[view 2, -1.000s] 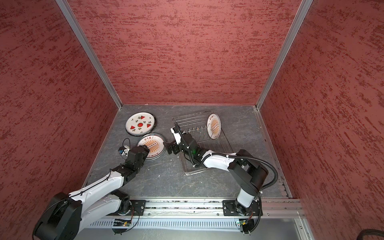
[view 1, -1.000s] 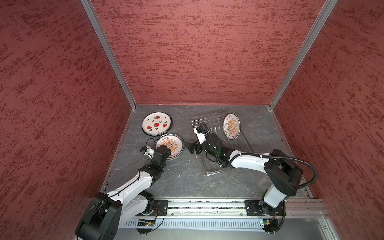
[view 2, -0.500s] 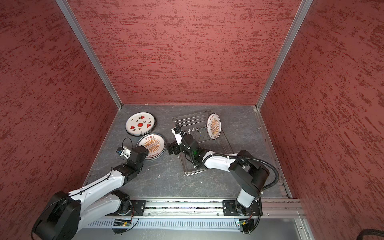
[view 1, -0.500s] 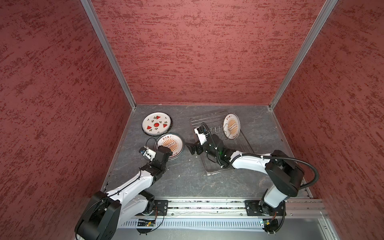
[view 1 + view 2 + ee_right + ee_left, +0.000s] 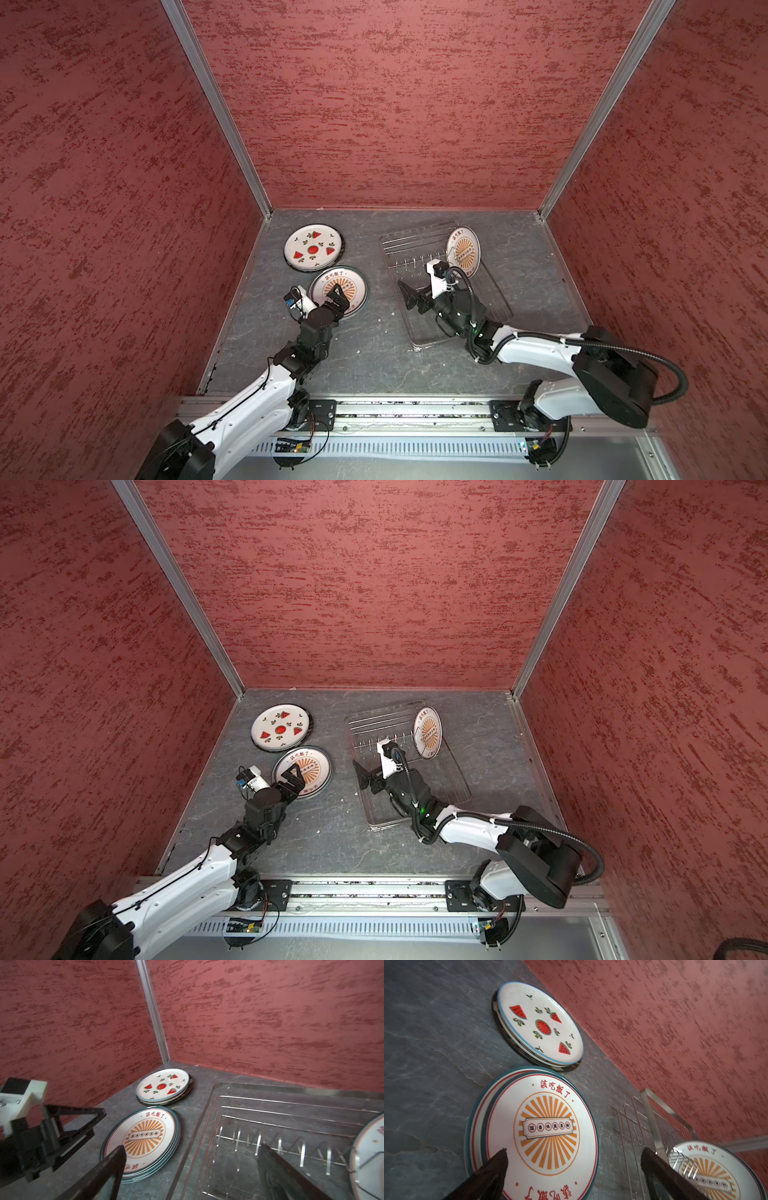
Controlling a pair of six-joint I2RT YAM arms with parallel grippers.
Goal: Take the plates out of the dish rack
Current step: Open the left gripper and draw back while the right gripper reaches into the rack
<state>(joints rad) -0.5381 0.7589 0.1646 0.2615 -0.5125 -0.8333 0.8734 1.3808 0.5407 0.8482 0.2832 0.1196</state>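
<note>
One sunburst plate [image 5: 463,251] [image 5: 708,1167] [image 5: 369,1157] stands upright at the far right end of the wire dish rack [image 5: 415,249] [image 5: 270,1109]. A stack of sunburst plates [image 5: 338,289] [image 5: 546,1126] [image 5: 145,1136] lies flat on the floor left of the rack. Behind that stack lies another with a watermelon plate [image 5: 313,248] [image 5: 539,1024] on top. My left gripper [image 5: 332,303] [image 5: 574,1153] hovers open over the near edge of the sunburst stack, holding nothing. My right gripper [image 5: 409,297] [image 5: 192,1150] is open and empty above the rack's left edge.
Red textured walls close in the left, back and right of the grey stone floor [image 5: 374,353]. A metal rail [image 5: 395,411] runs along the front. The two grippers are apart, the left over the sunburst stack and the right over the rack's left edge.
My left gripper has opened wider above the sunburst stack, and the top plate lies free. The right arm has moved up and to the right.
</note>
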